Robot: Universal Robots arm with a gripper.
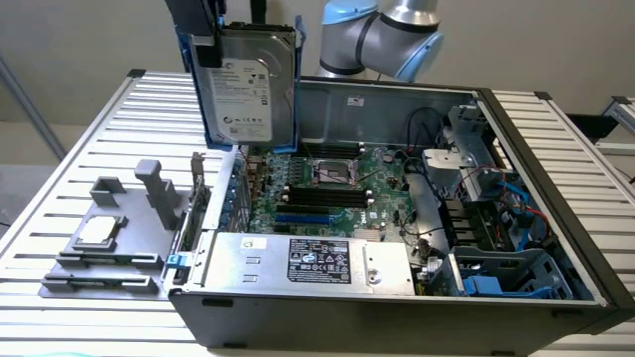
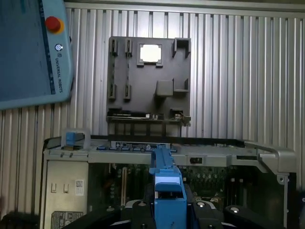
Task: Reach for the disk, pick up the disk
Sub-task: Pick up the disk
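A: Blue plastic frame around a silver-grey metal drive: the disk (image 1: 244, 85) hangs upright in the air, above the open computer case (image 1: 516, 149), over the corner of the case on the exterior view's left. Its white label faces the camera.

B: And the gripper (image 2: 167, 214)?

A: The wrist view looks down past it. The jaws are clamped on the disk and its blue frame, one black finger on each side of the blue edge, which runs up between them. In the exterior view the disk's top is in frame, and the hold itself can be seen there too.

B: What lies below?

A: The motherboard (image 1: 328, 186) and the power supply box (image 1: 308, 260) inside the case. Beside the case, on the slatted desk (image 1: 89, 320), sits a grey holder tray (image 1: 109, 238) with a small square chip (image 1: 100, 230) in it. A teach pendant (image 2: 28, 52) lies on the desk too.

B: Risks?

A: The hold reaches only a little past the plastic edge onto the drive's face, so the heavy metal body could swing or slip out if the arm (image 1: 387, 37) jerks. A drop from there would likely land on the case wall or the boards just under it. The frame could also flex and let the drive tilt.
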